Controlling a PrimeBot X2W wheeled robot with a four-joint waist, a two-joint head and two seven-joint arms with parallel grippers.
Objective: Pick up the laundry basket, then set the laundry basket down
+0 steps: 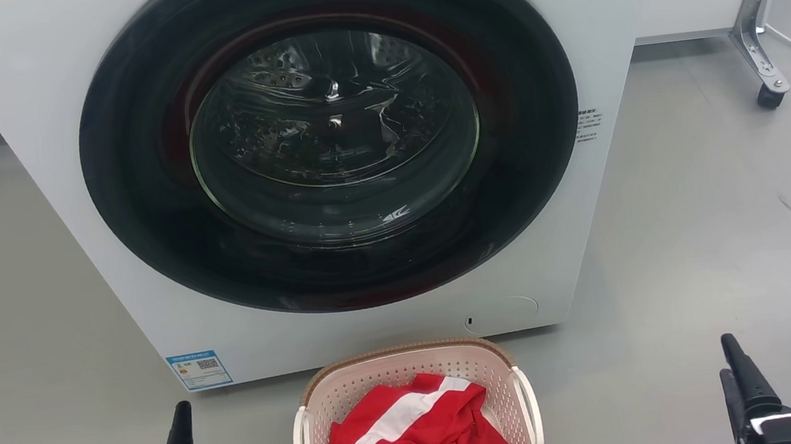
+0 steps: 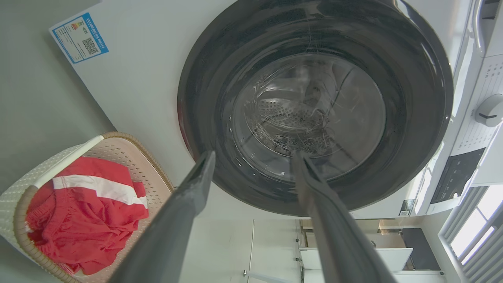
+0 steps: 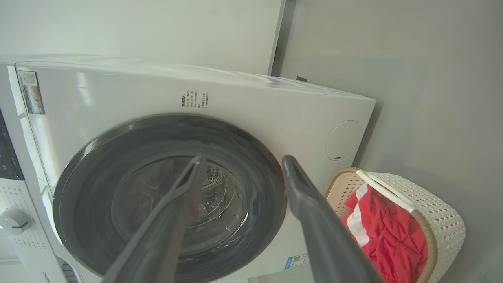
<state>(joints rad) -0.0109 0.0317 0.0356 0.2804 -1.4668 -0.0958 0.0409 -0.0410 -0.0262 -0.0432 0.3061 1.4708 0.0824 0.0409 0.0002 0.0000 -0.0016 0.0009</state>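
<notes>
While the laundry basket (image 1: 401, 367) stands on the floor (image 1: 702, 232): I judge that nothing of the task is done. The pick-up is not begun, and the setting down comes only after it.
Basket place: on the floor just before the lower front edge of the washer (image 1: 52, 216), a little to the right of the middle of its round door (image 1: 329, 133). I cannot tell if it touches the washer.
Basket load: a red garment (image 1: 420, 435) with a white stripe lies inside.
Basket direction: the mouth is up and the basket stands level. One long side faces the washer, so I judge that the long axis runs left to right, along the washer's front. The near side is cut by the bottom edge of the head view.
Handles: the white handles (image 1: 301, 441) run along the two short ends, one toward each arm.
Left gripper (image 2: 254, 157): the fingers are spread apart with nothing between them, well apart from the basket on its left side, pointing at the washer.
Right gripper (image 3: 243, 159): the same, fingers apart and empty, well to the right of the basket.
What is left: I must bring both arms inward to the handles, grip, lift, then put down.
</notes>
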